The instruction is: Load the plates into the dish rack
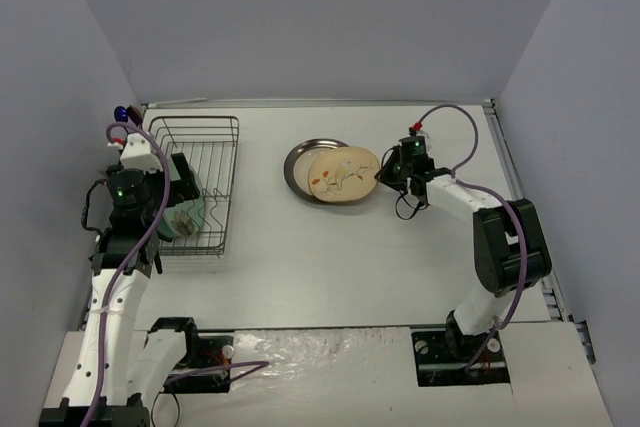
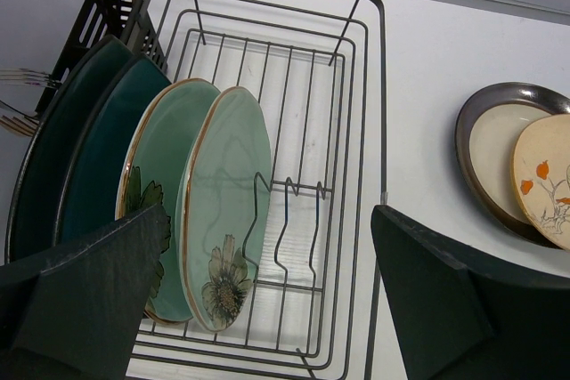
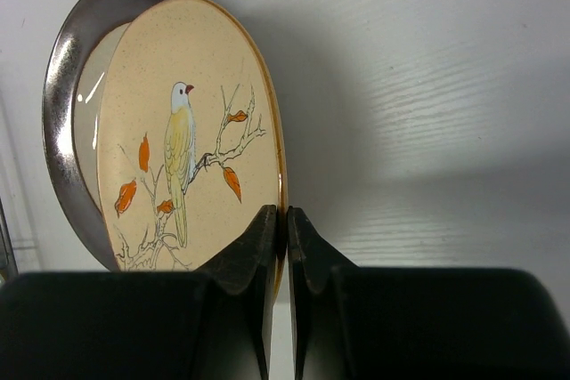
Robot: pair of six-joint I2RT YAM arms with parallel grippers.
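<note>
Pale tabletop [image 1: 330, 267] runs out from the arm bases toward me. First beyond it, on my left side, comes the dish rack [image 1: 222, 127], and the left gripper [image 2: 272, 220] hangs over it with its jaws spread wide and nothing between them.

Through that wrist camera I count four plates standing on edge in the tines. Two are dark teal plates [image 2: 93, 157], and beside them are two pale mint plates [image 2: 227, 175] with a flower painted low on each. Bare tines stand just beside the outer mint plate, so I judge there is room for more.

Further out and to my right, the right gripper [image 3: 281, 215] is pinched tight on the right rim of the cream plate [image 3: 187, 131], the one with a bird on a branch. That plate lies partly on the brown-rimmed plate [image 3: 62, 68], and both sit on the table well apart from the rack. At the rack's far left corner is the black cutlery caddy [image 2: 93, 15].

By my reckoning four are loaded and two are left. The cream plate is gripped but not yet lifted, and the brown-rimmed one is untouched.
</note>
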